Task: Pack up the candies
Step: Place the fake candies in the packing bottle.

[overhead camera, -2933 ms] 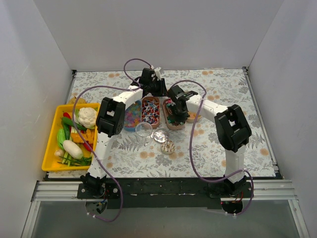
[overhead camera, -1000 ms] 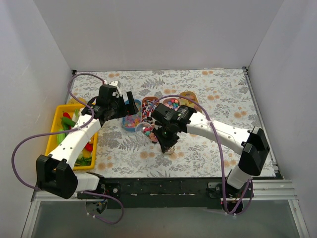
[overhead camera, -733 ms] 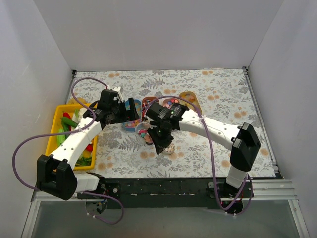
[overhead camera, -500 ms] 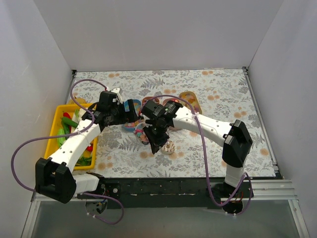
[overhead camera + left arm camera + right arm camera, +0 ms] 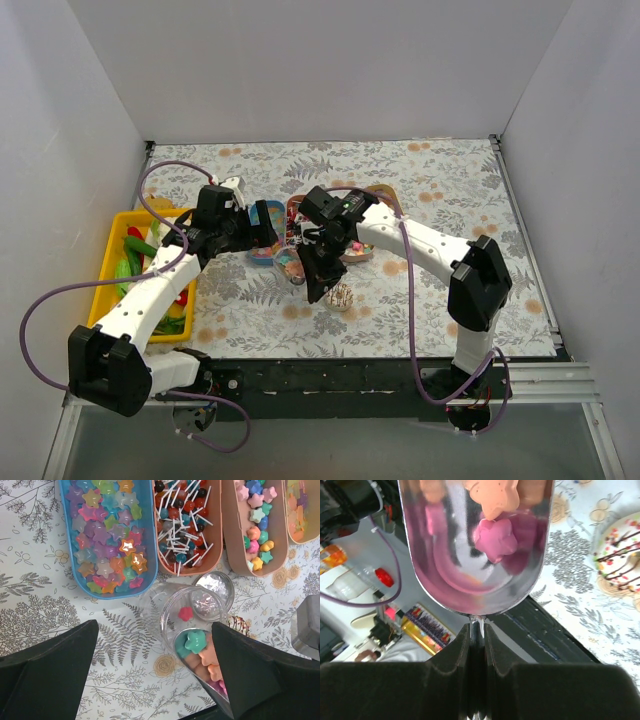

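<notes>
Right claw (image 5: 476,630) is clenched on the thin handle of a metal scoop (image 5: 450,570), and the scoop is loaded with candies (image 5: 495,540): pink and orange stars in the wrist view, plus a teal one seen from the other arm. Left claw (image 5: 155,630) is spread wide and grasps nothing, hanging over the clear jar (image 5: 172,605) that stands on the counter (image 5: 50,605) just below the trays.

By my reading the packing has barely begun. A single pink sweet (image 5: 185,613) shows inside the jar, and the scoop's load lies at the near side of the jar's mouth, not yet tipped in. The jar's lid (image 5: 214,587) lies off, touching or just beside the jar on its far right.

What is left looks like most of the job. The blue tray (image 5: 153,555) is heaped with pastel stars, the peach tray of stick sweets (image 5: 218,535) beside it is full, and the next peach tray (image 5: 235,550) holds many coloured stars. A fourth tray is cut off at the right edge. A small sprinkled round thing (image 5: 620,570) lies near the jar; it is a toy doughnut with white icing. Emptying the scoop, further scoops and closing the jar all appear to remain.
</notes>
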{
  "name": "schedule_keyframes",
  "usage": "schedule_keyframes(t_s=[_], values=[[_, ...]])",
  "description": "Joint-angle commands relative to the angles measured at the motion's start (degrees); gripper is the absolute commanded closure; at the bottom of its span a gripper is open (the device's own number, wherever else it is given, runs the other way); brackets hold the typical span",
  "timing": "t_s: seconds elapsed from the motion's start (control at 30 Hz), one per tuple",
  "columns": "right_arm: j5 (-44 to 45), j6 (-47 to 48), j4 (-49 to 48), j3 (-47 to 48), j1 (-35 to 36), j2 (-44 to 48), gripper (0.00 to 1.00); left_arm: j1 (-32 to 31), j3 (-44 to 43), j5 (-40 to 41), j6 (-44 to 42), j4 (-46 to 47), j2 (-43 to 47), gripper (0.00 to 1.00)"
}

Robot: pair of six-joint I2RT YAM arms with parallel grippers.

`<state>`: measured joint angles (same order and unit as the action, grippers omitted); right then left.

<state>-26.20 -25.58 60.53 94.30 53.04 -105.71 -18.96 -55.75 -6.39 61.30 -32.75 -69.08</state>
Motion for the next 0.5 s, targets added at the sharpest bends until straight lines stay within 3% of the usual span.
schedule_keyframes(t_s=[0.0, 0.47], values=[[-7.2, -0.4, 1.3, -0.4, -1.3, 0.0, 0.99, 0.2, -0.2, 1.1, -0.8, 0.6, 1.3, 0.02], [-17.1, -4.5, 0.3, -5.4, -4.9, 1.3, 0.99, 0.2, 1.3, 2.0, -0.4, 1.6, 1.8, 0.02]])
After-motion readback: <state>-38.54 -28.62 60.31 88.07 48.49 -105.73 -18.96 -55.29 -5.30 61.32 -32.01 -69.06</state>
